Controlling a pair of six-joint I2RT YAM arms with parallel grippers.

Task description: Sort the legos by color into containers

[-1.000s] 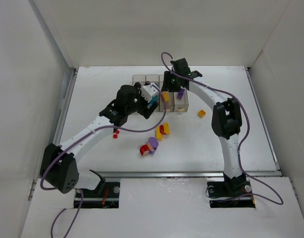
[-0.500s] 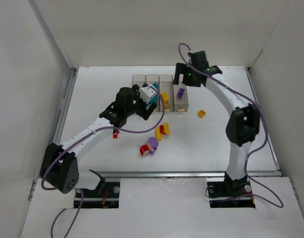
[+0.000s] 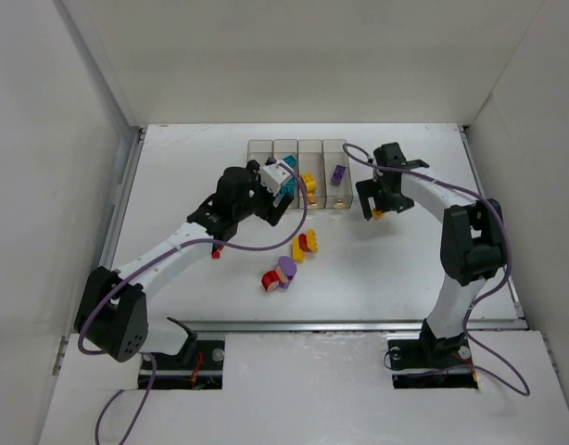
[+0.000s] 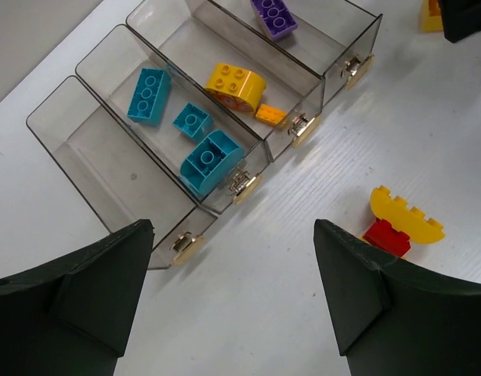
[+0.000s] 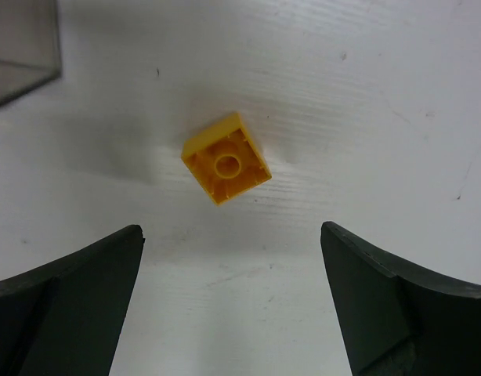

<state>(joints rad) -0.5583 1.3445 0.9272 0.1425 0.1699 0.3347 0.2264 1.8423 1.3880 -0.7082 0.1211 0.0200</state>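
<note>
The containers [image 3: 259, 148] are four clear bins in a row [image 4: 99, 157]. The second holds three teal legos [image 4: 211, 160], the third a yellow one [image 4: 235, 82] and a small orange piece [image 4: 270, 115], and the fourth a purple one [image 4: 273, 14]. My left gripper [image 4: 233, 225] hovers open and empty over bare table just in front of the bins [image 3: 277, 190]. My right gripper [image 5: 231, 227] is open right of the bins [image 3: 375, 206]. A loose yellow brick [image 5: 226, 157] lies upside down just ahead of its fingertips.
A yellow-and-red clump [image 3: 306, 244] [image 4: 401, 223] lies in front of the bins. A red-and-purple clump [image 3: 280, 275] is nearer the arm bases. A small red brick [image 3: 216, 250] lies by the left arm. White walls enclose the table.
My right arm has swung from over the bins, back and to the right, down to the loose yellow brick. The left arm has hardly moved.
</note>
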